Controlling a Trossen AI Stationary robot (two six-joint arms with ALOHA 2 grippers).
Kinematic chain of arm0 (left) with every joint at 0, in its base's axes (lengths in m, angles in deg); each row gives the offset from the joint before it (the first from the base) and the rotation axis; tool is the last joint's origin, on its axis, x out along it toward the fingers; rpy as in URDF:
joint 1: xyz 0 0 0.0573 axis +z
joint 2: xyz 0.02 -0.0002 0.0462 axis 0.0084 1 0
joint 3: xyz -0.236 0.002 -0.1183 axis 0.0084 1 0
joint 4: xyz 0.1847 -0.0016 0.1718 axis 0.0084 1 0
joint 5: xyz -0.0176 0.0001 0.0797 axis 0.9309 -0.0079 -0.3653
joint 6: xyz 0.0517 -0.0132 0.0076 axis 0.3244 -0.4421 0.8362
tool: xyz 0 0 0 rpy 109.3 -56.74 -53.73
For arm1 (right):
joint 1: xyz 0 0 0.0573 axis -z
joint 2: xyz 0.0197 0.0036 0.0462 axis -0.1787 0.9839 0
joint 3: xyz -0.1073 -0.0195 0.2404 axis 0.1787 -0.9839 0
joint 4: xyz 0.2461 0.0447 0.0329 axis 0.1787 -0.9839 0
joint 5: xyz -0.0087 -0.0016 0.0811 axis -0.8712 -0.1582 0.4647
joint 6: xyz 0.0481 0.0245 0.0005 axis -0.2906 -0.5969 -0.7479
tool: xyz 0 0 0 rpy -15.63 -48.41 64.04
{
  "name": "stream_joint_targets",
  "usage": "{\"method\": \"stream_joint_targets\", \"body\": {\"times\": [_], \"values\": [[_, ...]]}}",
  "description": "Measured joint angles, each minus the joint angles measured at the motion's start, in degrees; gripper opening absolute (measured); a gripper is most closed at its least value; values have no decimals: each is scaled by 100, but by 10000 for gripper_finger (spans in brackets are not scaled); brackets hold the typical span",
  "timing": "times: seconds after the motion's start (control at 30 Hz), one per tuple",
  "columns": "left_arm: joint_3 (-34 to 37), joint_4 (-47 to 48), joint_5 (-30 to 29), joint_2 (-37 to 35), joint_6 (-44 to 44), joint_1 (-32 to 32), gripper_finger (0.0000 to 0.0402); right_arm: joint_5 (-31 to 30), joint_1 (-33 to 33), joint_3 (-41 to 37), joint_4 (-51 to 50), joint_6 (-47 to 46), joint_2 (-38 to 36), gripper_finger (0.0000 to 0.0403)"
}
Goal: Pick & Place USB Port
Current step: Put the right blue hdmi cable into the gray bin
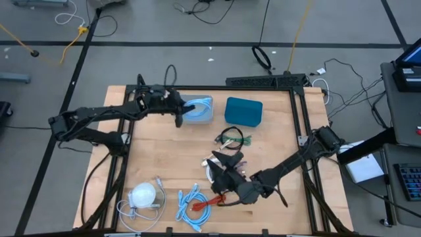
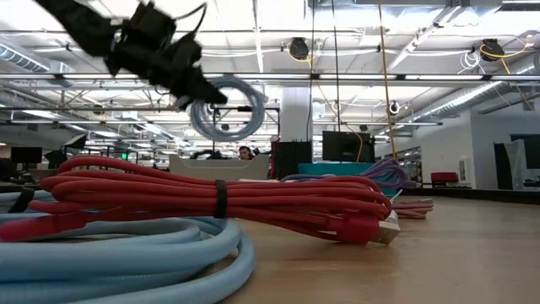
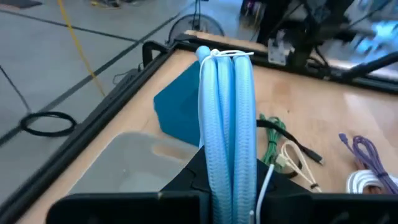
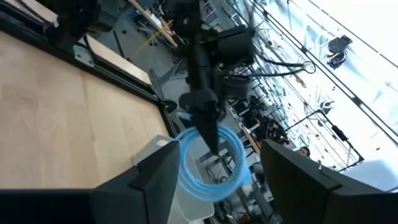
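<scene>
Above the clear bin [image 1: 200, 113], left pincer [image 1: 179, 119] gripping light-blue cable coil [image 2: 226, 107], right pincer [image 1: 220, 172] spread wide

The left claw [image 1: 179, 120] hangs over the bin [image 1: 199, 110] at the back of the surface [image 1: 164, 158], holding a coiled cable [image 2: 226, 108] above it, with the box [image 1: 243, 110] just right of the bin. The right claw [image 1: 220, 172] sits nearer the front, right of center. At the front edge lie a cable bundle [image 1: 195, 203] and, left of it, a round charger [image 1: 143, 195].
</scene>
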Motion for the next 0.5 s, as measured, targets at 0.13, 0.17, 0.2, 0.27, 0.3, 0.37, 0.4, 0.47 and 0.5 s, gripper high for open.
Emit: {"method": "stream_joint_targets", "body": {"times": [0.13, 0.17, 0.2, 0.27, 0.3, 0.37, 0.4, 0.47, 0.5], "values": [[603, -1163, 1128, -2, -362, 781, 27, -6, -56, -172, 109, -137, 0, 206], [696, -1270, 1324, 2, -338, 901, 27, -4, -58, -178, 126, -144, -1, 204], [777, -1282, 1503, 10, -281, 1003, 27, -7, -56, -180, 137, -153, 0, 203], [830, -1216, 1778, 29, -204, 1146, 27, 9, -34, -183, 126, -223, 0, 201], [828, -1239, 1850, 25, -169, 1187, 27, 24, -15, -187, 91, -275, 0, 201], [815, -1266, 1880, 14, -74, 1219, 27, 25, 26, -187, 77, -341, -2, 201], [815, -1240, 1880, 17, -29, 1227, 27, 21, 34, -187, 81, -345, -1, 201], [815, -1241, 1872, 72, 49, 1212, 27, 22, 55, -187, 80, -346, 0, 200], [815, -1241, 1828, 93, 83, 1212, 27, 24, 64, -187, 76, -354, 0, 200]]}}
